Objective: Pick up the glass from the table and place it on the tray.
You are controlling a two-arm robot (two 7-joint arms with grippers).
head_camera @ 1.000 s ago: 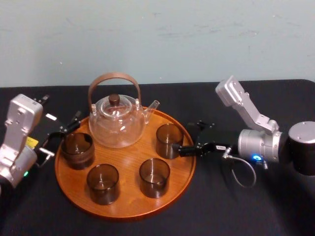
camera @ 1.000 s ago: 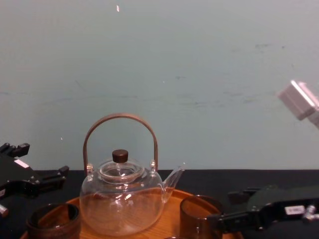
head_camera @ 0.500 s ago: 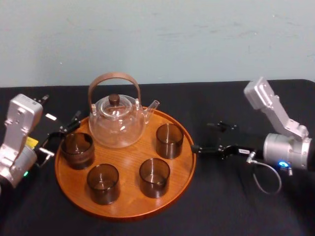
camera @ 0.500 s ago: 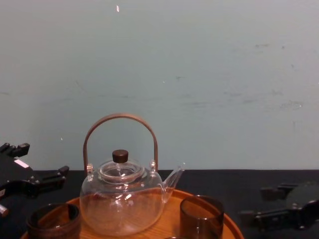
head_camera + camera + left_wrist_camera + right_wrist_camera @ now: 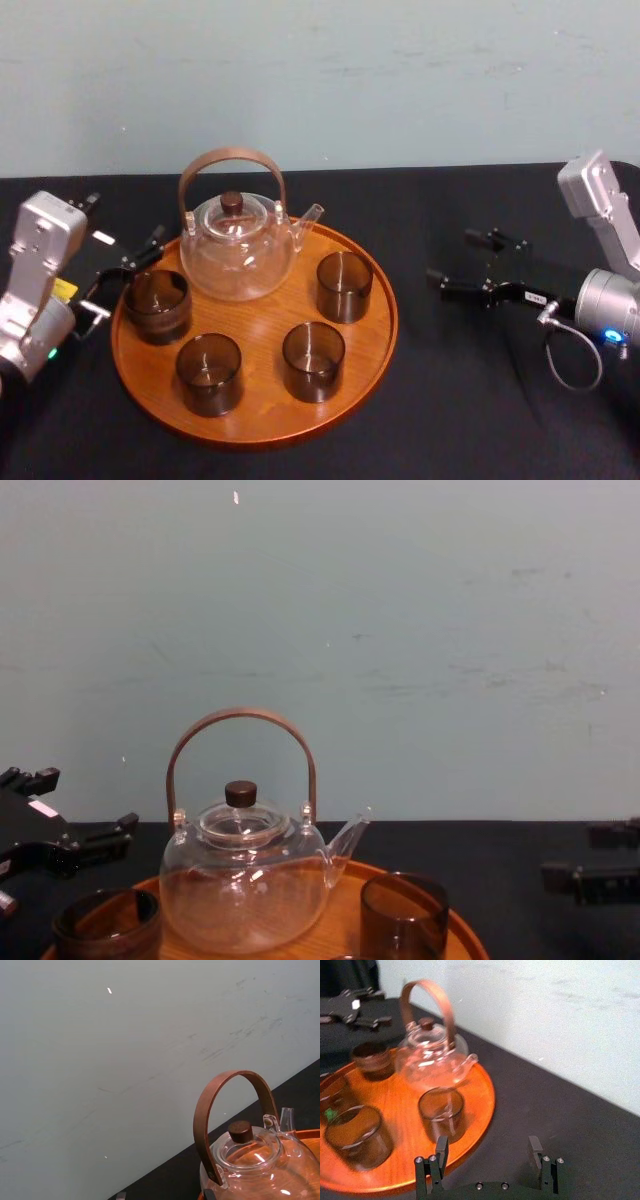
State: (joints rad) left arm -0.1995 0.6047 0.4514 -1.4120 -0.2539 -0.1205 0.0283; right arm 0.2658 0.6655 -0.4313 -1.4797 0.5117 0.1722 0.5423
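Now your right gripper (image 5: pixel 452 258), spread wide and empty, has backed off the tray (image 5: pixel 250 412), leaving the glass (image 5: pixel 344 285) standing there; left gripper (image 5: pixel 125 278) parked, also wide.

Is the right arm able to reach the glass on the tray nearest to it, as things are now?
Probably yes. The right gripper is beside the tray, jaws open toward that glass; only the low rim lies between, and the teapot stands aside.

Glass teapot (image 5: pixel 238 250) is sitting upright, lid on, brown handle arching over, spout pointing right. Black cloth (image 5: pixel 470 410) is lying underneath, pale wall (image 5: pixel 320 80) standing behind.
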